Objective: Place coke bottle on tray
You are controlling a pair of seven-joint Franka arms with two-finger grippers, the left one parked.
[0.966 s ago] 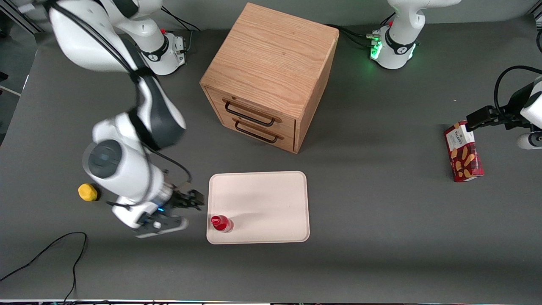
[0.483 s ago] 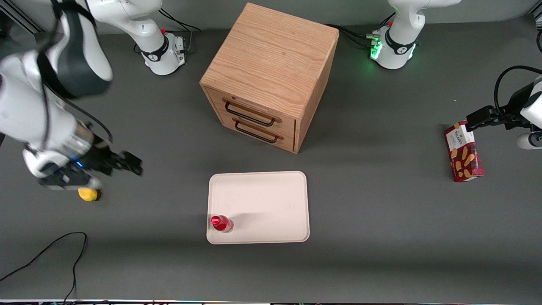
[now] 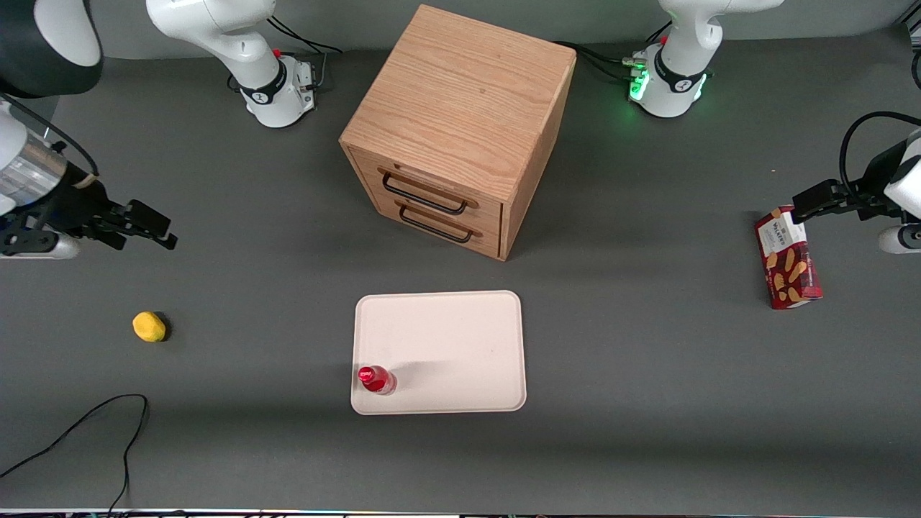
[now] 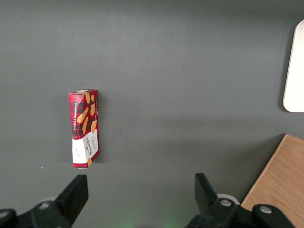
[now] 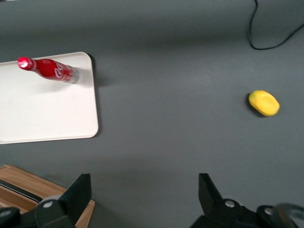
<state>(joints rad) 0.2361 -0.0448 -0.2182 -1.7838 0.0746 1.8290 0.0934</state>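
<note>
1. We see the small shiny red coke bottle with a red cap point(image 3: 375, 378) standing upright on the large flat cream-white rectangular tray with rounded corners point(image 3: 446, 345), in the tray's corner nearest the front camera toward the working arm's end of the table.
2. In the right wrist view the coke bottle point(image 5: 47, 69) stands just inside the tray point(image 5: 47, 114) rim, with faint white lettering on its side.
3. The black two-finger gripper point(image 3: 147, 229) of the right arm hangs above the dark grey table point(image 3: 647, 403) near the edge at the working arm's end, well apart from the tray; its fingers point(image 5: 76, 192) are spread wide and hold nothing.
4. A small yellow lemon-like lump point(image 3: 149, 326) lies on the table, nearer to the front camera than the gripper.
5. A wooden cabinet with 2 drawers and dark handles point(image 3: 460, 129) stands farther from the front camera than the tray.
6. A red biscuit box point(image 3: 787, 266) lies toward the parked arm's end of the table.
</note>
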